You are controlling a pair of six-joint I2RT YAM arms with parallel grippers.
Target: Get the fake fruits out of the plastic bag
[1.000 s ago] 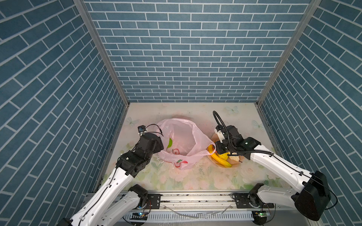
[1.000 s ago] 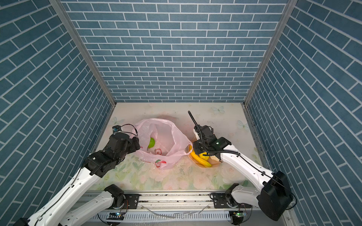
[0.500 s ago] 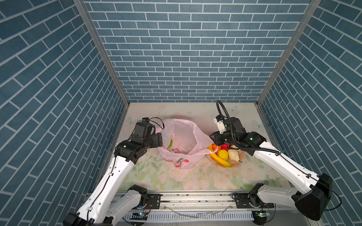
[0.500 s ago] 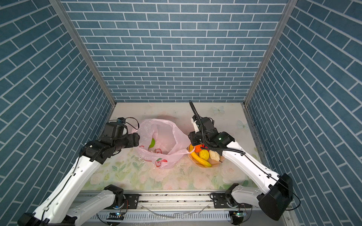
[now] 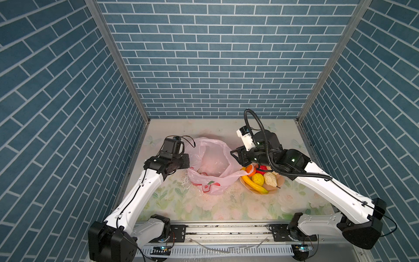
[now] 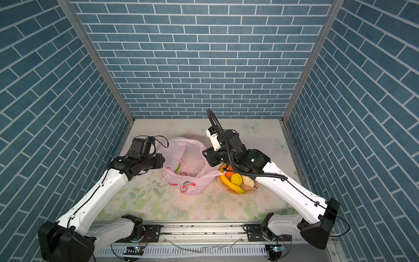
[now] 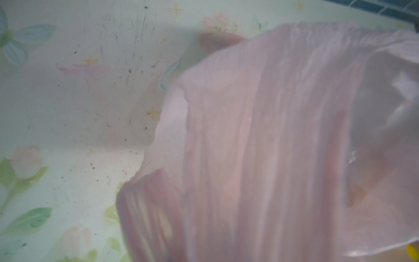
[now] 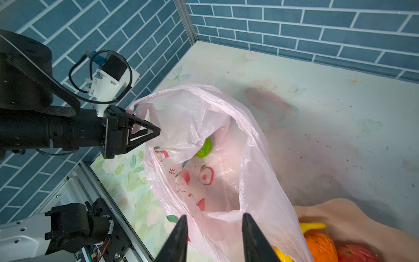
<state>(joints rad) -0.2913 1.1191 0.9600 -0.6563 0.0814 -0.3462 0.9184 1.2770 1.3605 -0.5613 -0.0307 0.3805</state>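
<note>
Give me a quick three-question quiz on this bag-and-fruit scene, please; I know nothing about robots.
1. True or false: the plastic bag holds no fruit.
2. Where does the banana lie?
A. in the peach-pink bowl
B. inside the bag
C. on the bare tabletop
3. Fill in: the ___ hand stands open at the bag's rim.

Key
1. False: a green ball lies inside.
2. A
3. right hand
</note>
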